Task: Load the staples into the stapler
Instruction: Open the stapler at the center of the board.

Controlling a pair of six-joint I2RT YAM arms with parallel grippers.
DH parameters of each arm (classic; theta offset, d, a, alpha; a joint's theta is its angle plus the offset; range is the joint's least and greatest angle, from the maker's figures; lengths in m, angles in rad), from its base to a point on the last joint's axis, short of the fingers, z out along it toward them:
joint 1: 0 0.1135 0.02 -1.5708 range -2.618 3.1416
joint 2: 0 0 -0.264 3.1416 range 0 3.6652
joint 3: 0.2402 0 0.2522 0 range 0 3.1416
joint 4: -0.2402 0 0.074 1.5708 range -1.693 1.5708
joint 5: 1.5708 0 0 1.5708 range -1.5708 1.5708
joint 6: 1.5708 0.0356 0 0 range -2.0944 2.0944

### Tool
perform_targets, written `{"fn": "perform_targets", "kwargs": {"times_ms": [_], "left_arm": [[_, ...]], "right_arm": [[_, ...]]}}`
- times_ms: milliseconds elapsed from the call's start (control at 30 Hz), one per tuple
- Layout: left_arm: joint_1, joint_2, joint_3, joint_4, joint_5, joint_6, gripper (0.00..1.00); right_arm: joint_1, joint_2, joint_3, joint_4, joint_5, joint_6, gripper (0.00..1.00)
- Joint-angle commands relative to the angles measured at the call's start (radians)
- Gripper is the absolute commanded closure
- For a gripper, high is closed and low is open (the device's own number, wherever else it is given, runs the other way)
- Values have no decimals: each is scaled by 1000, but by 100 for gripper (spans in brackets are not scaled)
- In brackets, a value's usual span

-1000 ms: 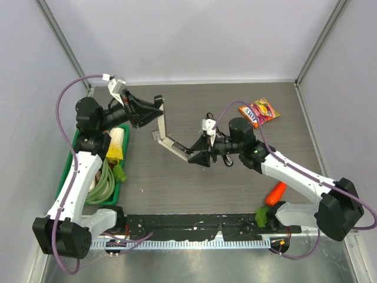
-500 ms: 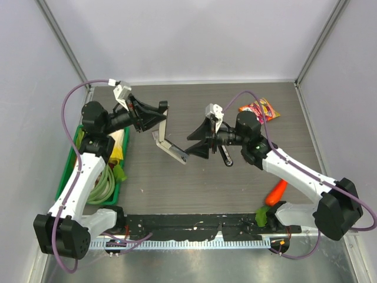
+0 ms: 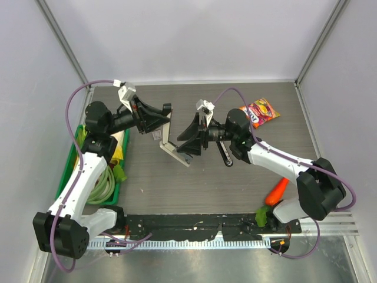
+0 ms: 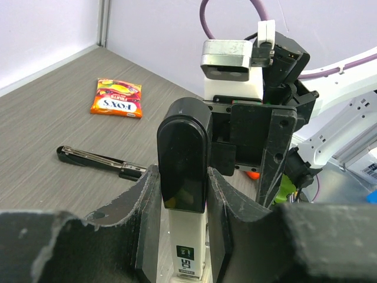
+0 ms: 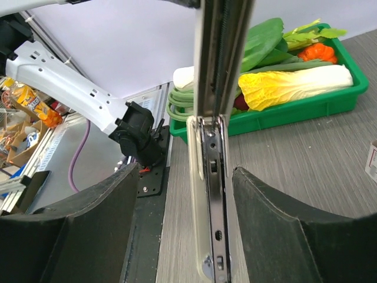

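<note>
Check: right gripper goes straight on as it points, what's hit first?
The open stapler: its metal rail sits between the fingers of the right gripper. Behind it, probably the green tray of vegetables.

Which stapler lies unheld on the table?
The slim black stapler, lying flat and alone; the white stapler is gripped by the left hand.

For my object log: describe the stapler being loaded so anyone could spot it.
Mid-table, between the two arms, the stapler is swung open in a V. The left fingers clamp its black top; unlike the slim stapler lying flat nearby, it is held up.
</note>
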Motion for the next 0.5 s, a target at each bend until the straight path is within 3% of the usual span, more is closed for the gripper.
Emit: {"fn": "perform_targets", "kwargs": {"times_ms": [0, 167, 333, 467], "left_arm": [[-13, 0, 14, 61, 10, -1, 100], [-19, 3, 5, 65, 2, -3, 100], [-19, 2, 3, 72, 4, -12, 100], [-21, -1, -3, 83, 5, -20, 100]], "right_arm": [[27, 7, 56, 52, -23, -22, 30], [51, 36, 77, 3, -32, -69, 30], [91, 52, 120, -204, 13, -248, 30], [104, 61, 129, -232, 20, -267, 34]]}}
